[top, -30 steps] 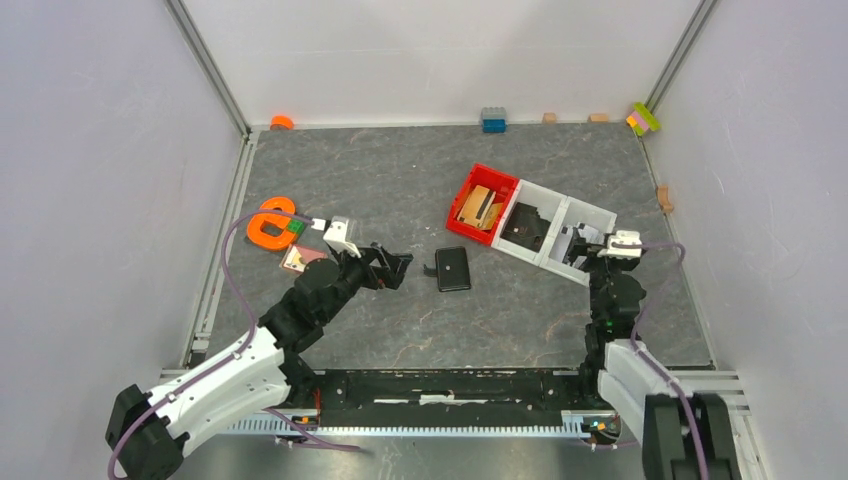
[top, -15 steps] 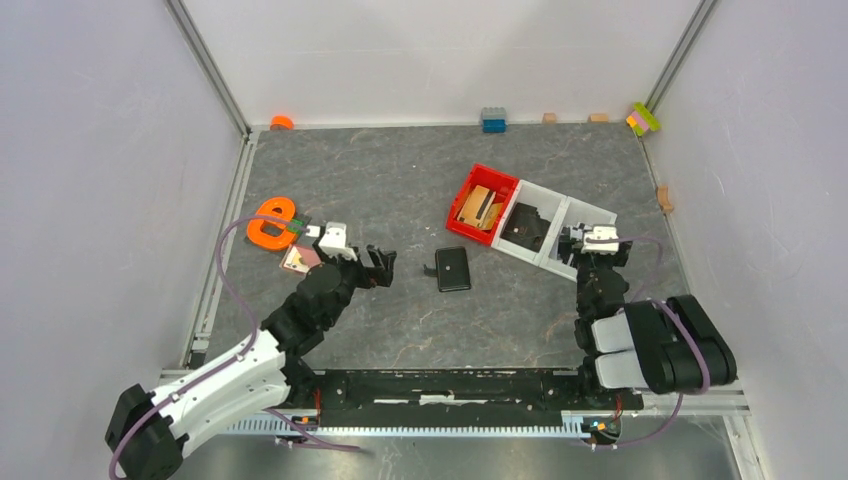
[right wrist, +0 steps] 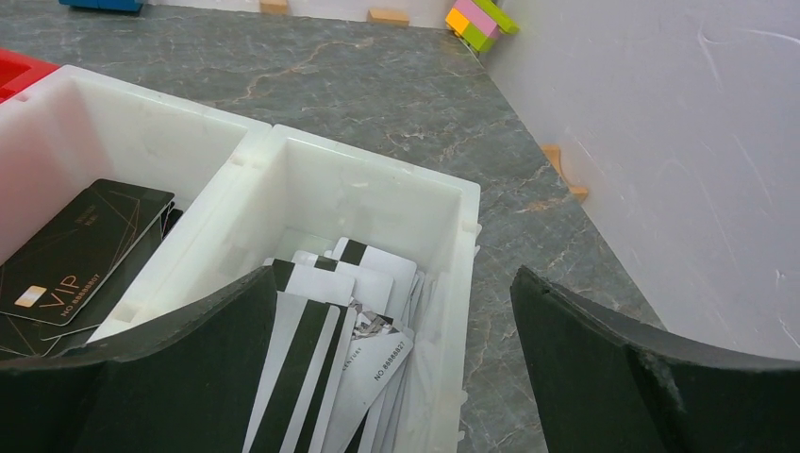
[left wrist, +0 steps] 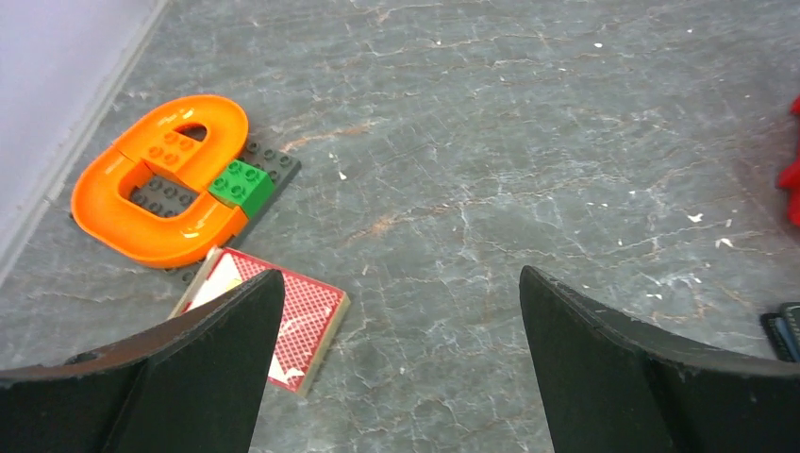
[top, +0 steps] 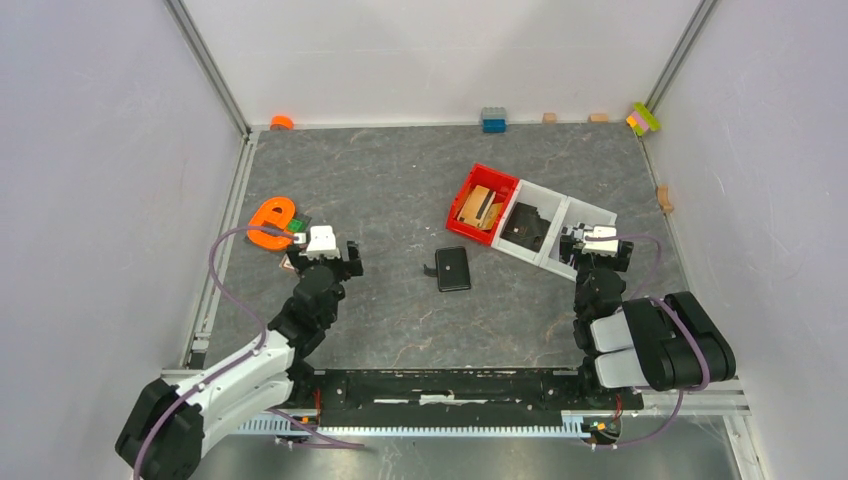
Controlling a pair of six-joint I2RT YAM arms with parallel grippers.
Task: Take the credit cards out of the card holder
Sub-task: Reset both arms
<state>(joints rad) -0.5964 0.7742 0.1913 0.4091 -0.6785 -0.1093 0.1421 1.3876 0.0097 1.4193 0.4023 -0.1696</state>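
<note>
The card holder (top: 452, 268) is a small black wallet lying shut and flat on the grey floor, its strap sticking out to the left. Only its edge shows at the far right of the left wrist view (left wrist: 788, 332). No card shows in it. Several greyish-white credit cards (right wrist: 344, 326) with black stripes lie in the right compartment of a white bin (right wrist: 467, 274). My left gripper (top: 326, 258) (left wrist: 401, 283) is open and empty, well left of the wallet. My right gripper (top: 597, 243) (right wrist: 396, 283) is open and empty over the bin's near right end.
A red-patterned flat card pack (left wrist: 288, 316) lies under my left finger, beside an orange ring on a dark plate (left wrist: 160, 179). Black VIP cards (right wrist: 80, 247) fill the middle white compartment. A red bin (top: 482, 202) holds tan cards. Small bricks line the back wall.
My left gripper has drawn back to the left, away from the wallet, and now sits by the card pack. My right arm folded back a second ago and has since held still.
</note>
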